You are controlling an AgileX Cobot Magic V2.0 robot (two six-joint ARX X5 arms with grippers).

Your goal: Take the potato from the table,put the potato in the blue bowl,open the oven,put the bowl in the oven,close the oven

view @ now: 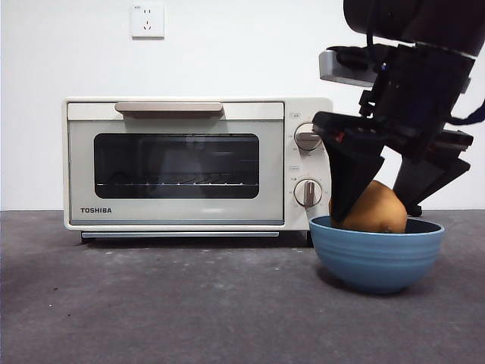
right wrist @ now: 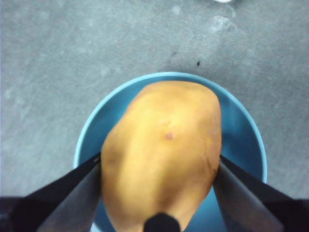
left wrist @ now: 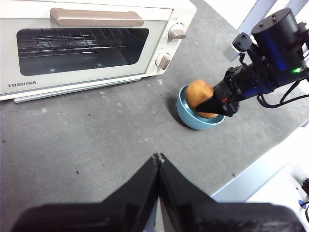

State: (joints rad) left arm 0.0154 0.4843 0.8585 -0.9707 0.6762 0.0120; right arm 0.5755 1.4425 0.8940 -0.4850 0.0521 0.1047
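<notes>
A matte dark grey bench (view: 151, 303) carries a cream-white oven (view: 197, 163), its dark glass door shut. Just beside its knob end stands the round, glossy blue bowl (view: 377, 262). Inside it, the right end effector (view: 390, 201) grips the smooth tan-orange oval potato (view: 377, 208). The left end effector (left wrist: 158, 157) hangs closed and empty above the bench.

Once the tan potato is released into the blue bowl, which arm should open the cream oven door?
Left, probably. The left gripper is shut and holds nothing, facing the oven; the right gripper grips the potato over the bowl.
</notes>
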